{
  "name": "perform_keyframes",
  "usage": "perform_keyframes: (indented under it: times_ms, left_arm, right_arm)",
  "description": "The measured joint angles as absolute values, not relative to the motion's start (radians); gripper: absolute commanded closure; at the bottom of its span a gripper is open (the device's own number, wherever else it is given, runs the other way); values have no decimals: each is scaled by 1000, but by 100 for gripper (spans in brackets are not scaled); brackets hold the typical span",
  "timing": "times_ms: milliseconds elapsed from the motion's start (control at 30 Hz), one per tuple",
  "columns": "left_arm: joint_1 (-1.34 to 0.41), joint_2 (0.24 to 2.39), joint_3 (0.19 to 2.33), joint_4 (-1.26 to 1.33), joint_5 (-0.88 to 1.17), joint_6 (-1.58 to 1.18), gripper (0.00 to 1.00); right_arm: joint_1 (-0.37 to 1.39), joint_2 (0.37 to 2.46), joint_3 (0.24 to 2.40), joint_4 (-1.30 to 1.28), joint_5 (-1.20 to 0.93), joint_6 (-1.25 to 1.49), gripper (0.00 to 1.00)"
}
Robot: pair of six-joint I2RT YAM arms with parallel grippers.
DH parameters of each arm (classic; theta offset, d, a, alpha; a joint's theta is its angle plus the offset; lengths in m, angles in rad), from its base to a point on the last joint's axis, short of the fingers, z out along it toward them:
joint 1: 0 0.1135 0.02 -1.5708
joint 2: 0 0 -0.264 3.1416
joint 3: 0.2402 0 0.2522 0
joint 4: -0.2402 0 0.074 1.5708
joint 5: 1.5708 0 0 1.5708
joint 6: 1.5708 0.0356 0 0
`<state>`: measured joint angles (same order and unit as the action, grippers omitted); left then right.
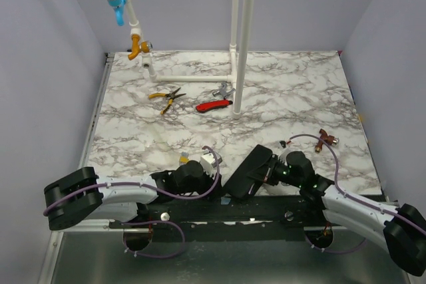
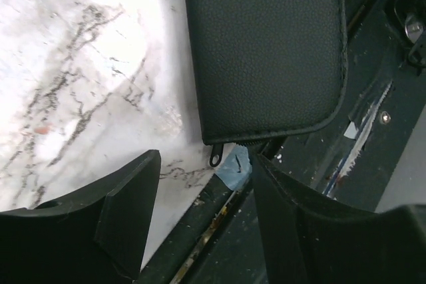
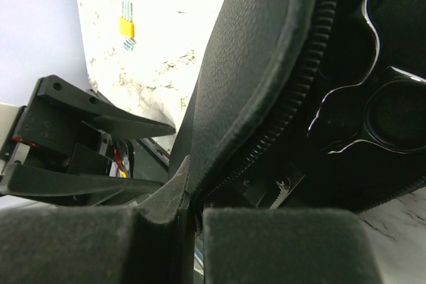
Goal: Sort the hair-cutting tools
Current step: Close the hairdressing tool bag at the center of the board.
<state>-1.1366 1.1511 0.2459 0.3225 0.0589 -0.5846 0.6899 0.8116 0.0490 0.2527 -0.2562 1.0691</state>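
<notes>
Right gripper [image 3: 190, 225] pinches the zippered rim of the black grained case [image 2: 266, 58], flap lifted, at the near edge of the marble table [image 1: 299, 91]. Left gripper [image 2: 206, 194] gapes beside its rounded corner. A silver wrench lies far back.

Marble tabletop [image 1: 286, 94], pale lilac walls [image 1: 40, 31]

Item 1: black zip case [image 1: 247, 172], pebbled leather-look, zipper running round its edge. It is standing part-open, one flap tilting upward. Its rim is being pinched between the closed fingers of the right gripper [image 3: 191, 231]. Its zip-pull corner is lying just ahead of the left gripper [image 2: 205, 171], untouched. A glossy black looped piece [image 3: 373, 98] is showing inside.

Item 2: small silver wrench [image 1: 223, 90], lying flat, far ahead of both grippers.
</notes>
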Motion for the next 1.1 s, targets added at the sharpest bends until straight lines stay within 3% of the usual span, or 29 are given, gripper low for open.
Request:
perform_keyframes:
  times_ms: [367,567,700,833,1100]
  left_arm:
    - [-1206,1193,268,326,45,-610,51]
    - [-1206,1240,290,341,34,-600,66]
    - [-1206,1267,301,352,34,-597,71]
    - [-1206,1278,303,359,33,-591,74]
    - [-1205,1295,308,364,23,-585,92]
  right_arm:
    - [690,696,27,179,-249,1100,99]
    - [690,765,27,217,-247,1118,99]
    - [690,787,27,237,-248,1125,99]
    - [686,784,26,237,-247,1126,99]
    - [685,710,9,217,-230,1136,99]
